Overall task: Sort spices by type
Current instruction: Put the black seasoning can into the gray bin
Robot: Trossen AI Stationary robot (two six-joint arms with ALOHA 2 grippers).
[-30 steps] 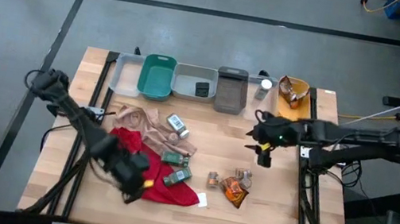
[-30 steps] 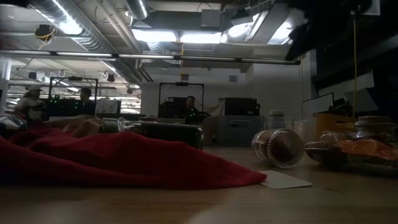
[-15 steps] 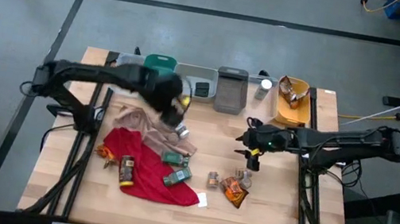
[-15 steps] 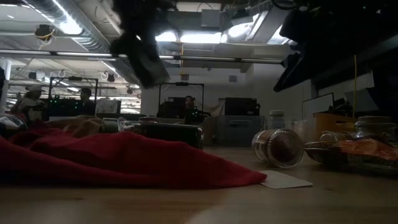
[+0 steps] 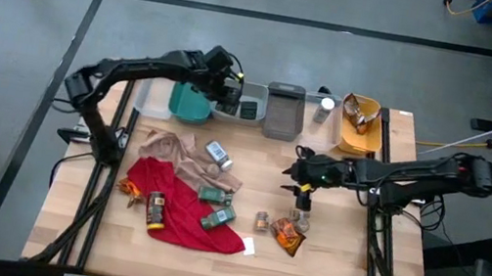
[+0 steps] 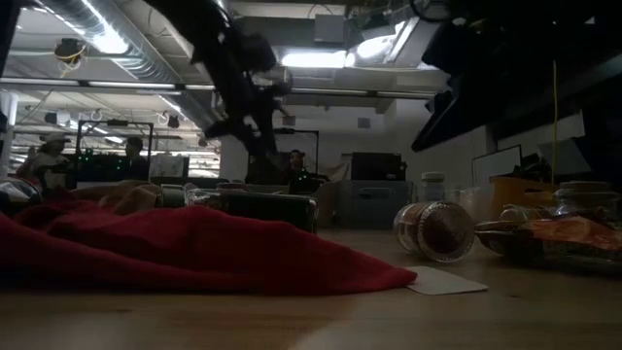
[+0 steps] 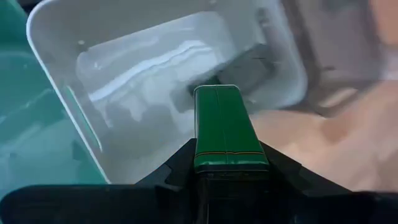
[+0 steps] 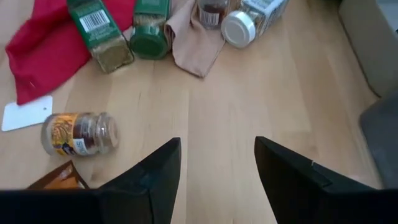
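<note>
A green box (image 7: 227,127) hangs over the white bin (image 7: 155,74) at the table's far edge, with my left gripper (image 5: 226,79) shut on it. A dark box (image 5: 248,110) lies in that bin. My right gripper (image 8: 217,168) stands open above bare wood right of centre (image 5: 300,174), nothing between its fingers. Loose spices lie on their sides below it: a white-capped jar (image 8: 249,18), two green jars (image 8: 99,34) (image 8: 149,28), a small brown jar (image 8: 81,134) and an orange packet (image 5: 287,235). Another brown jar (image 5: 155,209) lies on the red cloth (image 5: 184,217). My left gripper pinches the green box's two long sides at its rear end (image 7: 227,163) between its two fingers. The fingers slant down toward the far edge and the box sticks out ahead along them. It hangs clear, tilted, above the white bin's inside.
A teal bin (image 5: 191,96), a grey bin (image 5: 283,110) and a yellow bin (image 5: 360,117) with an orange packet stand in the same far row. A tan cloth (image 5: 174,152) lies beside the red one. A white card (image 8: 25,115) lies near the small jar.
My left gripper has swung fast from over the red cloth at the near left toward the far edge, turning as it went, and now hangs over the white bin. My right gripper has sunk a little and drifted toward the table's left.
</note>
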